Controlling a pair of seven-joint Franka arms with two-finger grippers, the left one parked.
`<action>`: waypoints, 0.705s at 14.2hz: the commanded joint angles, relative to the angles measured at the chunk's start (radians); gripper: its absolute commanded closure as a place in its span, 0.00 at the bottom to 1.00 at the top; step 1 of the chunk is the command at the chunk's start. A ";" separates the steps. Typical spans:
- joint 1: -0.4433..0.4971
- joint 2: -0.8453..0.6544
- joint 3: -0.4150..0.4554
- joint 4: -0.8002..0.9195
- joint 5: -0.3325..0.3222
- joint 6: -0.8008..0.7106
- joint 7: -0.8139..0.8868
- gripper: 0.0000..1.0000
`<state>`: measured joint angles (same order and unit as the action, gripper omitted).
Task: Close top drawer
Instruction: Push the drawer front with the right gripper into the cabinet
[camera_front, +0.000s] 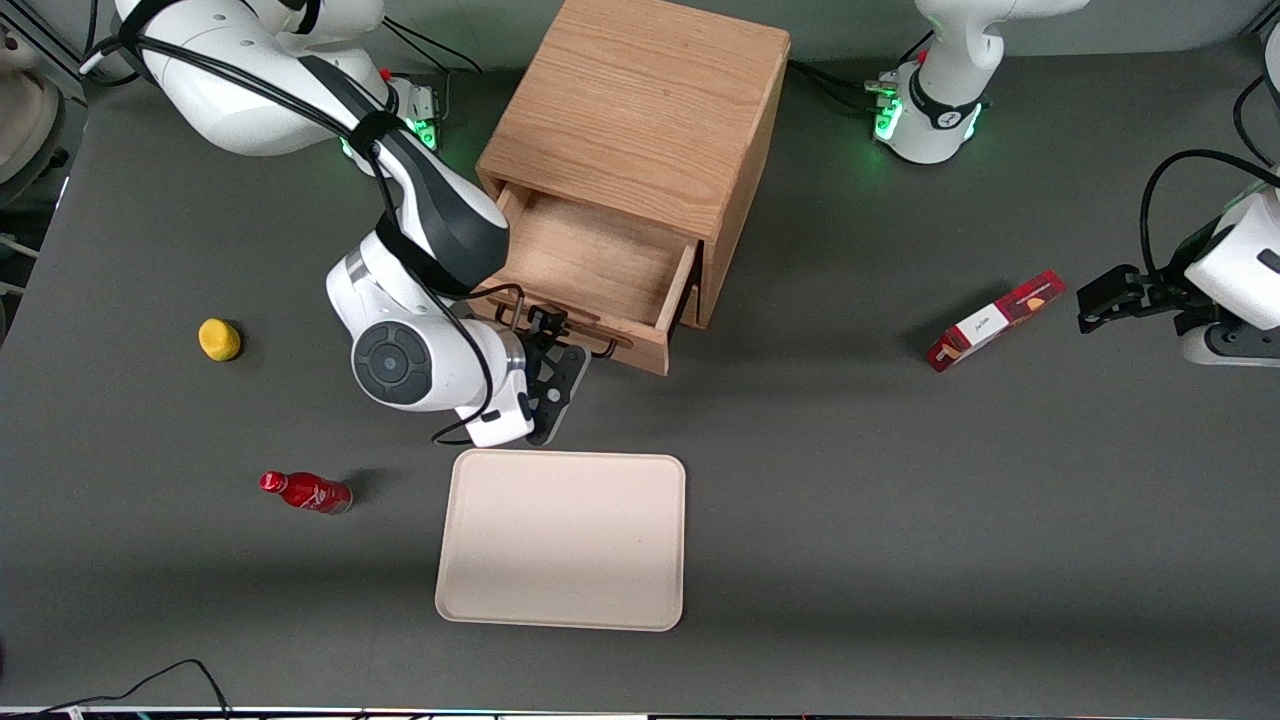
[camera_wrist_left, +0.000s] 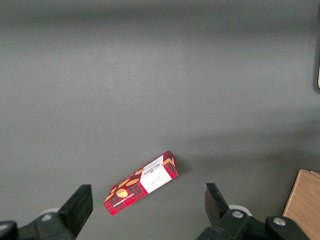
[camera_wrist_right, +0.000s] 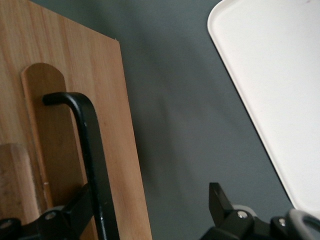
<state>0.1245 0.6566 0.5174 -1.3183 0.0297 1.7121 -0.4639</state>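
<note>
While top drawer stands pulled out of oak cabinet, I see gripper at drawer front, fingers spread, one each side of black wire handle, not pinching it. Bare grey table between drawer front and cream tray, nearer front camera. My count: one tray, one red bottle lying flat, one yellow object, both toward working arm's end; one red plaid carton toward parked arm's end.
</note>
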 joint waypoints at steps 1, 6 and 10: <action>-0.025 -0.060 0.035 -0.082 0.019 0.026 0.031 0.00; -0.023 -0.127 0.036 -0.180 0.064 0.087 0.031 0.00; -0.023 -0.175 0.067 -0.266 0.087 0.155 0.059 0.00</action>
<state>0.1141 0.5481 0.5567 -1.4895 0.0826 1.8124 -0.4514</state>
